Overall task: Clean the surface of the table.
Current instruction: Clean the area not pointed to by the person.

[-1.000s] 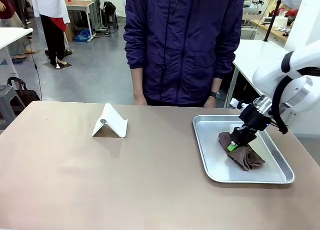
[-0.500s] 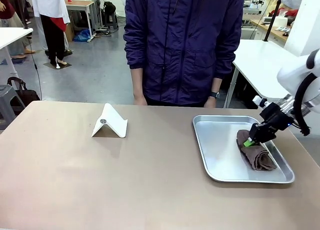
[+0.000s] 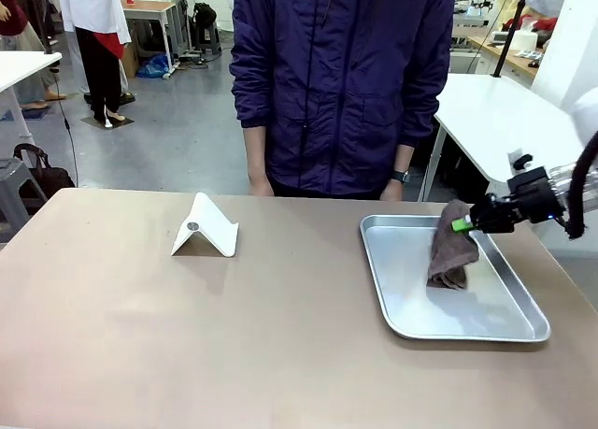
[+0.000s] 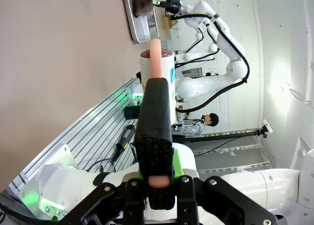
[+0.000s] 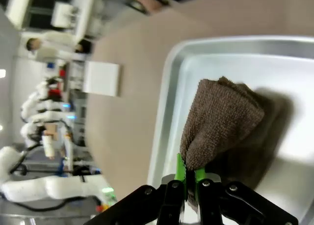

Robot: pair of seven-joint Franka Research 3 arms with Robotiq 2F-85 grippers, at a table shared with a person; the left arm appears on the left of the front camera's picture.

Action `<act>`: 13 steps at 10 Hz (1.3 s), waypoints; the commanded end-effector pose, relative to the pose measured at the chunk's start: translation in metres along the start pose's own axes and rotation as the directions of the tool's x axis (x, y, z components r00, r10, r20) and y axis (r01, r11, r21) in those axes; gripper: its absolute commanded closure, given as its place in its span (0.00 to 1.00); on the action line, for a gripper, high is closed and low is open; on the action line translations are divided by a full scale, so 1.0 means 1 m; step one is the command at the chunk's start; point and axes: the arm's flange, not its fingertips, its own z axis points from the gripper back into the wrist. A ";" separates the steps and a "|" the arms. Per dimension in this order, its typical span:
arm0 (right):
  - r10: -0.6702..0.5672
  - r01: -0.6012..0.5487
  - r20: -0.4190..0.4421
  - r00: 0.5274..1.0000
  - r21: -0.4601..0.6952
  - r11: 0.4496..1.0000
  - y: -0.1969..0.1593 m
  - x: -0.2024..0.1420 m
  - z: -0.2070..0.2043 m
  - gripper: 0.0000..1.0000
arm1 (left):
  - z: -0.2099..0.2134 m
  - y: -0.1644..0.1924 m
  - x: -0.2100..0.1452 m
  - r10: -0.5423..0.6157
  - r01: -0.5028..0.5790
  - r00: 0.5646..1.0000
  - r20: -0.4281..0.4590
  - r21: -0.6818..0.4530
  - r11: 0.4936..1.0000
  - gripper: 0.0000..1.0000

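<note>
The table (image 3: 187, 336), brownish-tan and matte, spreads below the right gripper (image 3: 461, 224) and far out to its left, bare over most of its top. The right gripper is clenched on the upper corner of a brown cloth (image 3: 450, 251), with the green pads pinching the fabric, as the right wrist view confirms. It is tilted downward, pointing leftward. The cloth hangs down from the fingertips in a loose fold. Its lower end is at the floor of the silver tray (image 3: 402, 298); contact cannot be confirmed. The tray sits directly under the gripper on the table's right part, and its floor is otherwise bare. Well to the gripper's left, apart from the tray, a white folded stand (image 3: 206, 228) rests on the tabletop. Beyond the gripper, at the table's far edge, a person in a dark blue jacket (image 3: 341, 83) stands with arms down. The left gripper (image 4: 155, 87) is off the table's edge, and its fingers are closed on a dark object with a pinkish tip.
</note>
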 end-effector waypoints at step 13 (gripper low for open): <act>0.016 0.119 -0.243 0.970 0.530 0.840 0.046 -0.101 0.086 1.00 | -0.001 -0.004 -0.002 0.009 -0.009 1.000 -0.005 -0.008 1.000 0.79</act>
